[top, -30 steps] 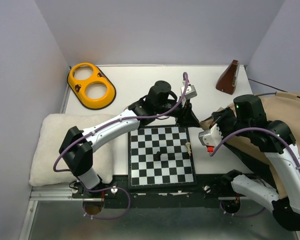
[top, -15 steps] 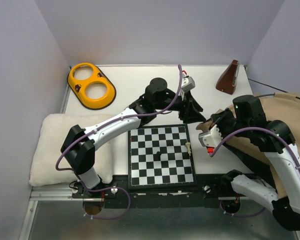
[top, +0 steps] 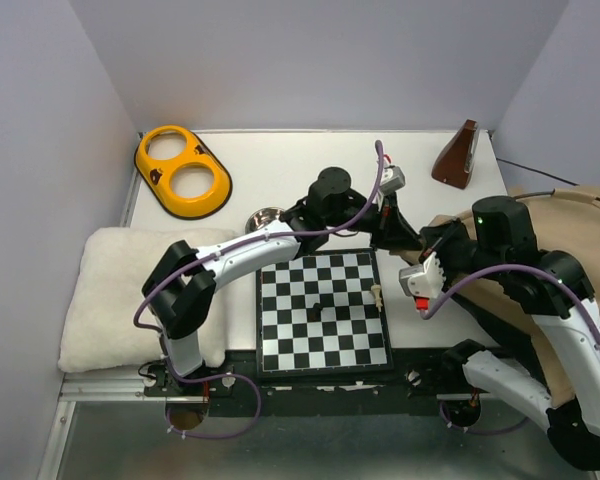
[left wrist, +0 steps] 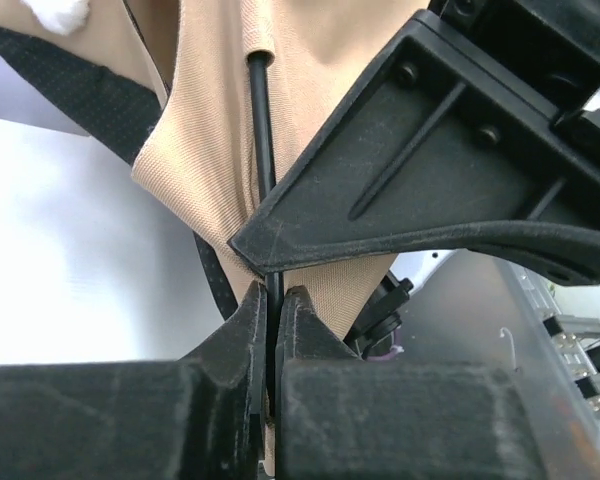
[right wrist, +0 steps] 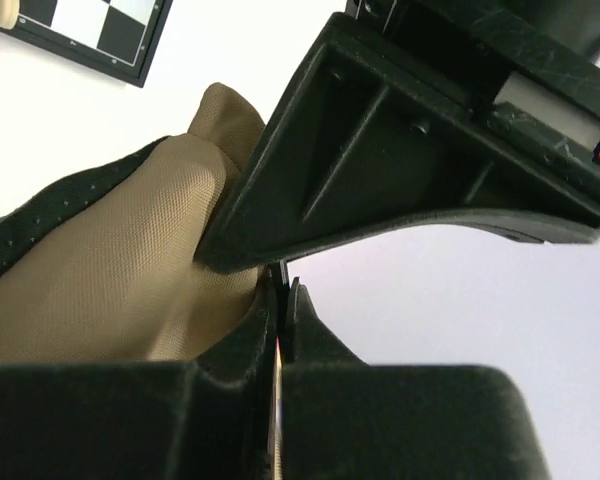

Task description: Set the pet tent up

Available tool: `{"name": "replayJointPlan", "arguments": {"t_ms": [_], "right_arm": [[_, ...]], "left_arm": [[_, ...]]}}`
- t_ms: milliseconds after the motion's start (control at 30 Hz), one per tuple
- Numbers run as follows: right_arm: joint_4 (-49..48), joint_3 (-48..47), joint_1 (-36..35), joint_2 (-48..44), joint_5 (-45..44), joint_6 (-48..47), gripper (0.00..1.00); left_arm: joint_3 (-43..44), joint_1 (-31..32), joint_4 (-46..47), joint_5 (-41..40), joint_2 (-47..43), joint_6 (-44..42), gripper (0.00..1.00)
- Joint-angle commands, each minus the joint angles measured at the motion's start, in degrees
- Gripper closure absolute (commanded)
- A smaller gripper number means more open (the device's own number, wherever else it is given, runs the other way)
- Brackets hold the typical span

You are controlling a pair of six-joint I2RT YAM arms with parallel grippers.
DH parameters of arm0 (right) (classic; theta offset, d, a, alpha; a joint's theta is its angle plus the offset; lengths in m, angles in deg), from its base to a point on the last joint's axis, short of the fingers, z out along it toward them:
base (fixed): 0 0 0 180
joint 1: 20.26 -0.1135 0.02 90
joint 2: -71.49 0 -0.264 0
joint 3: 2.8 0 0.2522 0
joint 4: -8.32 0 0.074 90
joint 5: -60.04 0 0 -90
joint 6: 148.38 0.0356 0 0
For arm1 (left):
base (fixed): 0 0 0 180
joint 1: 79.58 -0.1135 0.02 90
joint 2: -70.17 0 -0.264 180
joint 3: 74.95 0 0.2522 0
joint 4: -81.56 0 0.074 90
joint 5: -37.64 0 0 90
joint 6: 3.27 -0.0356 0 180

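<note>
The tent (top: 580, 218), a slack heap of tan woven cloth with black dotted lining (right wrist: 40, 232), lies at the table's (top: 280, 160) right edge and spills over it, just right of the checkered board (top: 323, 310). The left gripper (left wrist: 271, 292) is all but closed, its ridged black tips pinching the thin round pole (left wrist: 259, 130) where it leaves a cloth sleeve. The right gripper (right wrist: 280, 272) is shut tight beside the tent's bunched edge.
</note>
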Motion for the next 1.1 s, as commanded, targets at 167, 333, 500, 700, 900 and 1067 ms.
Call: {"name": "replayJointPlan", "arguments": {"t_ms": [167,333,500,700,900,1067], "right_arm": [[-1.8,1.4,-0.1,-4.8,5.1,3.9,0.17],[1.3,-0.6,-0.2,-7.0,17.7,9.2,0.00],[0.5,-6.2,-1.0,-4.7,34.8,22.8,0.00],[-5.4,-14.9,-5.1,-0.8,39.4,40.4,0.00],[-4.2,-31.1,-5.5,7.9,31.6,50.3,0.00],[0.9,-36.8,-5.5,14.7,9.8,55.9,0.00]], "left_arm": [[-9.1,-1.2,4.7,-4.0,-7.4,-1.6,1.00],[-9.2,-5.4,-0.5,-10.5,-7.1,-3.4,1.00],[-7.9,-9.2,-3.0,-14.9,-5.1,-5.6,1.00],[-4.7,-16.3,-6.0,-11.2,-1.8,-12.5,1.00],[3.4,-25.4,-17.4,-7.1,2.7,-28.0,1.00],[16.0,-32.2,-29.0,-1.1,11.3,-41.0,1.00]]}}
